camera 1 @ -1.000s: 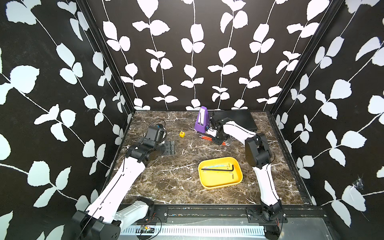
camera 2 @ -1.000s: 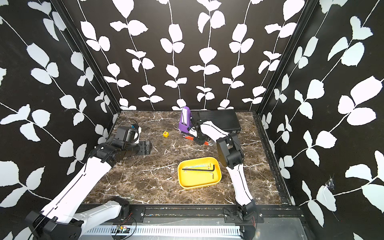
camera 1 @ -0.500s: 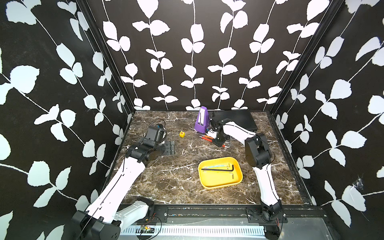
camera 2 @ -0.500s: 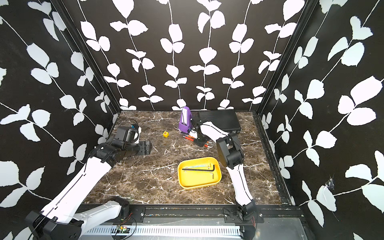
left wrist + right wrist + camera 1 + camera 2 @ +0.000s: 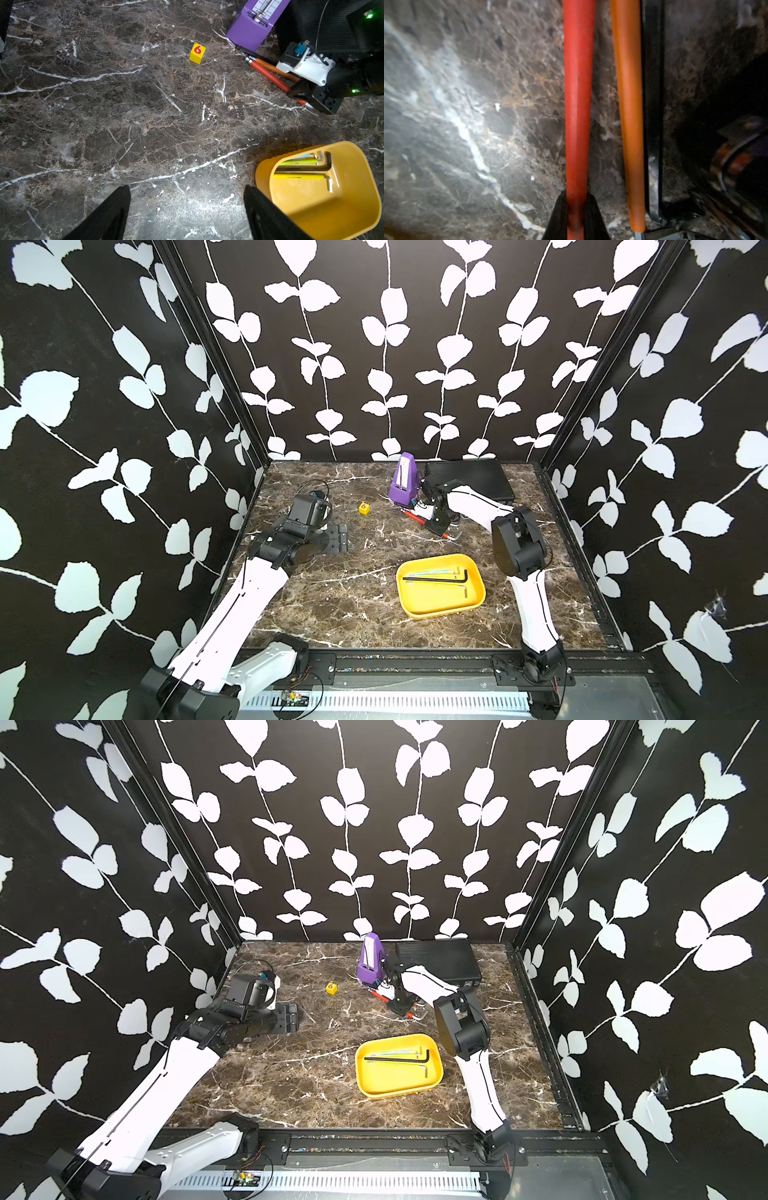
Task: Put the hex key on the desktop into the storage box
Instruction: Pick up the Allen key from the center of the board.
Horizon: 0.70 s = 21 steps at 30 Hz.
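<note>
Leaf-print walls (image 5: 374,344), marble desktop (image 5: 332,597). Far left, left gripper (image 5: 187,193) is seen spread, empty. Far centre, red hex key (image 5: 578,104) is pinched by right gripper (image 5: 576,199), judged not yet lifted; orange hex key (image 5: 628,104) is left beside it. Near right, several keys (image 5: 436,578) are already stored in storage box (image 5: 440,601).

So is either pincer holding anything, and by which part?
The right pincer grips the red hex key on its long sleeved arm, near the bent end. The left pincer is open and empty.

Three black walls (image 5: 374,344), white leaf-and-vine print. Black corner posts (image 5: 216,364). Slotted metal rail (image 5: 415,700) along near edge.
</note>
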Motion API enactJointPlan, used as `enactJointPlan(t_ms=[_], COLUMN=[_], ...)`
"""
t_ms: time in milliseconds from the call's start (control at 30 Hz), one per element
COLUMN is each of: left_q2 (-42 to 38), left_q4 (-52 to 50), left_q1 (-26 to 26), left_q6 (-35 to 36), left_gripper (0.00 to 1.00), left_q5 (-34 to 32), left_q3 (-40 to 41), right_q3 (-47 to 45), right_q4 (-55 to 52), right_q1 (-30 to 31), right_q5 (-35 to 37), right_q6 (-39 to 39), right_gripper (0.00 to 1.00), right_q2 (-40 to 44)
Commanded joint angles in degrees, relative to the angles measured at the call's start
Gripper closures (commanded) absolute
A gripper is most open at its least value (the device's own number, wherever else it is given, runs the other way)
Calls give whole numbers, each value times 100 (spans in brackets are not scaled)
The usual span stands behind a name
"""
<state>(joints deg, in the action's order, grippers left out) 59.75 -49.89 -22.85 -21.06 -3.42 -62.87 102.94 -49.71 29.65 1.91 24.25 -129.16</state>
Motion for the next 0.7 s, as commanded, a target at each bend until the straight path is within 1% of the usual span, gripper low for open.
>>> enactJointPlan(t_ms=[0,267,500,667], left_q2=[-157,-235,-328,-363], left_q4=[-192,-183,-119,-83], left_q1=[-17,-18,-18,-18], left_q6=[-48,-157,-197,-149], left_gripper=[14,14,14,14], left_q5=[13,-17,-96,-185], left_q3=[-164,-124,-18,-6], right_q3=[-436,-469,-445,-479], right_q4=[-141,242,-30,-377], right_q1=[117,304,357,476], right_q5=[26,-40,-6,61], right_q6=[211,270,183,-24], right_gripper=[100,100,100,100], right_q2=[-120,601,1195,1676])
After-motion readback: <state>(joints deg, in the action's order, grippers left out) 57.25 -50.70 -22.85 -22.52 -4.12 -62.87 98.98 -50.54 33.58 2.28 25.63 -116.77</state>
